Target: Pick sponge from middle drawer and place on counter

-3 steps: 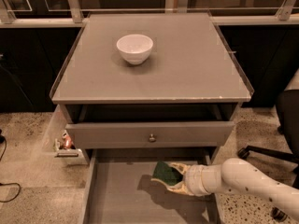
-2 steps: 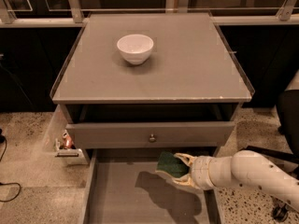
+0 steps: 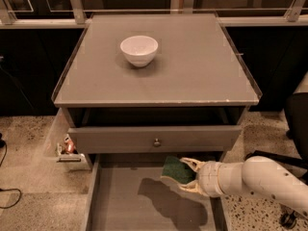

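Observation:
The sponge (image 3: 176, 171), dark green face with a yellow layer beneath, is held in my gripper (image 3: 186, 176), which is shut on it. The gripper reaches in from the right on a white arm and holds the sponge above the floor of the open middle drawer (image 3: 125, 208), just in front of the drawer front with the round knob. A shadow of the sponge and gripper falls on the drawer floor. The counter (image 3: 192, 66) is the flat grey cabinet top above and behind.
A white bowl (image 3: 139, 50) stands on the counter, left of centre. The upper drawer front with its metal knob (image 3: 156, 142) is slightly pulled out. Small items (image 3: 67, 148) lie in a clear bin at the cabinet's left. A dark chair (image 3: 296, 124) stands at the right.
My gripper has lifted the sponge off the drawer floor and moved it up towards the upper drawer front. The bowl has not moved.

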You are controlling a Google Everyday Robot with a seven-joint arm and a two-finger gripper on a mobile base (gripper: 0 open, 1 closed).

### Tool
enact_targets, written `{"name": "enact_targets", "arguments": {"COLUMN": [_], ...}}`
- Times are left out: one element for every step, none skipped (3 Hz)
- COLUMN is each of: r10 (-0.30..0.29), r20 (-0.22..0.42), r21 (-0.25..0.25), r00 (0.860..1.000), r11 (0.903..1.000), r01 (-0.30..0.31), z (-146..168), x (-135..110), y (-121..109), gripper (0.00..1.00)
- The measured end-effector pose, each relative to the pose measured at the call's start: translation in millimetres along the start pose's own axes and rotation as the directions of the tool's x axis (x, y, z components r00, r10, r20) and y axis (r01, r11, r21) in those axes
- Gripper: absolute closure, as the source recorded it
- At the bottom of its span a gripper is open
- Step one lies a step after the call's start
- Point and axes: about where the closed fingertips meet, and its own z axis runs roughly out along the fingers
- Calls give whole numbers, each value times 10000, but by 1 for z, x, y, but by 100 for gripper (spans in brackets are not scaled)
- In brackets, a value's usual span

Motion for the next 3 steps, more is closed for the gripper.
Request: {"name": "enact_targets", "arguments": {"r10": [-732, -1717, -2452], "r20": [363, 576, 647], "r21": [129, 152, 178], "r00": [9967, 9835, 9673], "r11": [9973, 9851, 9695], "r01": [728, 1711, 2446], "z": [-31, -69, -108], "x": [-37, -88, -137], "y": [-11, -25, -48], "gripper": [100, 100, 100]}}
